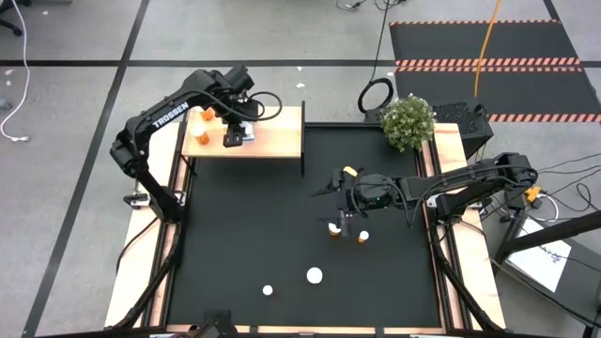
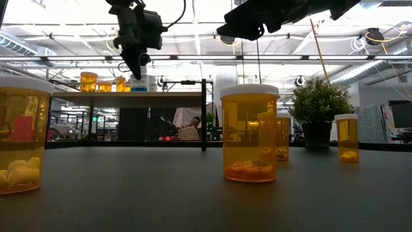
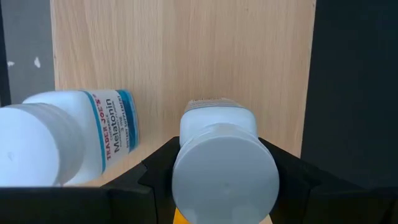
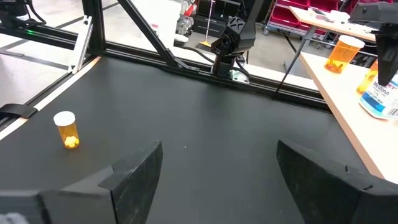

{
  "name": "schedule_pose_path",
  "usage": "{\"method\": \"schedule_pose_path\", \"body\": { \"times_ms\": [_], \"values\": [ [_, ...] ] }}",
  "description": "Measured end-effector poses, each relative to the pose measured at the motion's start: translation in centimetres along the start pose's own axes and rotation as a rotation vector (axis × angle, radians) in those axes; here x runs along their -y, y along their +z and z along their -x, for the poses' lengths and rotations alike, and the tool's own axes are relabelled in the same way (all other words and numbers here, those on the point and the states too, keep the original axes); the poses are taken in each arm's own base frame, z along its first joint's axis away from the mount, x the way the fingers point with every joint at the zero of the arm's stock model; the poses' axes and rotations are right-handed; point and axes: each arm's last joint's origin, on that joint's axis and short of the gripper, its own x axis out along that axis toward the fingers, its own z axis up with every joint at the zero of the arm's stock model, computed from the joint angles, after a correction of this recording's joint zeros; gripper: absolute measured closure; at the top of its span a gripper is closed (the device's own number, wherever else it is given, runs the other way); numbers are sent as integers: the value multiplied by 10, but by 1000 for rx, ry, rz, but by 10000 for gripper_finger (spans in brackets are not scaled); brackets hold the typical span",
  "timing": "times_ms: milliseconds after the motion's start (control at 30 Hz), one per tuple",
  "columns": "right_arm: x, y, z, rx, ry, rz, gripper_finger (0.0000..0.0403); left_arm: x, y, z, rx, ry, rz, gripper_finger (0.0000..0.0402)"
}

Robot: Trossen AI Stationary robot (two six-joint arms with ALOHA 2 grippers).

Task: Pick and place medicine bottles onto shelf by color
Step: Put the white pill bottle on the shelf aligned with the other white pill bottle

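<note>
The light-wood shelf [image 1: 272,141] stands at the far left of the black mat. My left gripper [image 1: 237,130] points down over it, shut on a white bottle with a white cap [image 3: 224,174]. Beside it a white Melatonin bottle [image 3: 74,137] stands on the shelf board [image 3: 186,56]. Orange bottles [image 1: 200,138] stand at the shelf's left end. More orange bottles [image 1: 334,228] [image 1: 362,237] stand on the mat under my right gripper [image 1: 340,197], which hangs open and holds nothing. My left gripper pinches the white bottle between its two fingers, one on each side of the upper body just under the cap [image 3: 180,155]. The fingers come from above, pointing down. The bottle is upright, cap up; whether its base touches the shelf I cannot tell.
Two more white-capped bottles [image 1: 314,275] [image 1: 268,290] stand near the mat's front edge. One orange bottle [image 4: 67,129] shows alone on the mat in the right wrist view. A potted plant [image 1: 408,122] sits at the far right corner. The mat's middle left is bare.
</note>
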Motion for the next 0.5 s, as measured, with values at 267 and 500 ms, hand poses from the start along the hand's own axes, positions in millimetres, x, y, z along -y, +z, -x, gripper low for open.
{"method": "schedule_pose_path", "body": {
  "times_ms": [267, 500],
  "values": [
    [0, 0, 0, 0, 0, 0, 94, 0, 0, 0, 3, 4, 3, 217],
    [0, 0, 0, 0, 0, 0, 94, -1, 1, 0, 8, 11, -2, 174]
  ]
}}
